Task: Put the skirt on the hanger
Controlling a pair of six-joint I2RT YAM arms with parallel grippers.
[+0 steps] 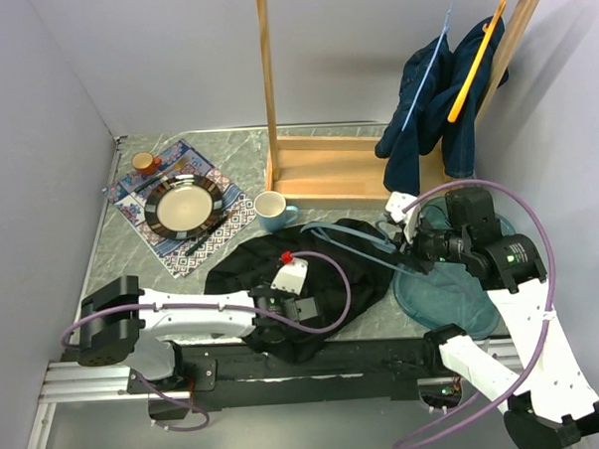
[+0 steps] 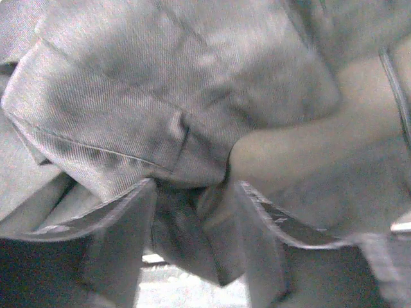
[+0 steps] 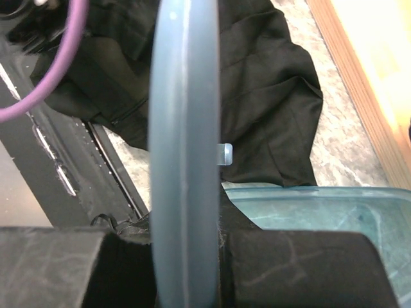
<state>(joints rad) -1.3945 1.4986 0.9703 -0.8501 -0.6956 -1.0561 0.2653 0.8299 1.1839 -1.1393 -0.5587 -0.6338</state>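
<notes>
The black skirt (image 1: pixel 252 271) lies crumpled on the table's near middle. My left gripper (image 1: pixel 283 310) is down on its near edge. In the left wrist view cloth (image 2: pixel 160 96) fills the frame, and a fold hangs between the spread fingers of the left gripper (image 2: pixel 192 250). The jaws stand apart on either side of that fold. My right gripper (image 1: pixel 412 247) is shut on a pale blue hanger (image 1: pixel 355 240), which reaches left over the skirt's right side. In the right wrist view the hanger's bar (image 3: pixel 185 128) runs upright through the right gripper (image 3: pixel 186 256), with the skirt (image 3: pixel 270 96) behind it.
A wooden rack (image 1: pixel 268 87) stands at the back, with a denim garment (image 1: pixel 438 99) hung on an orange hanger. A blue mug (image 1: pixel 272 211), a plate (image 1: pixel 182 205) on a patterned mat and a small orange cup (image 1: pixel 143 164) sit at left. A teal tub (image 1: pixel 452 292) lies under the right arm.
</notes>
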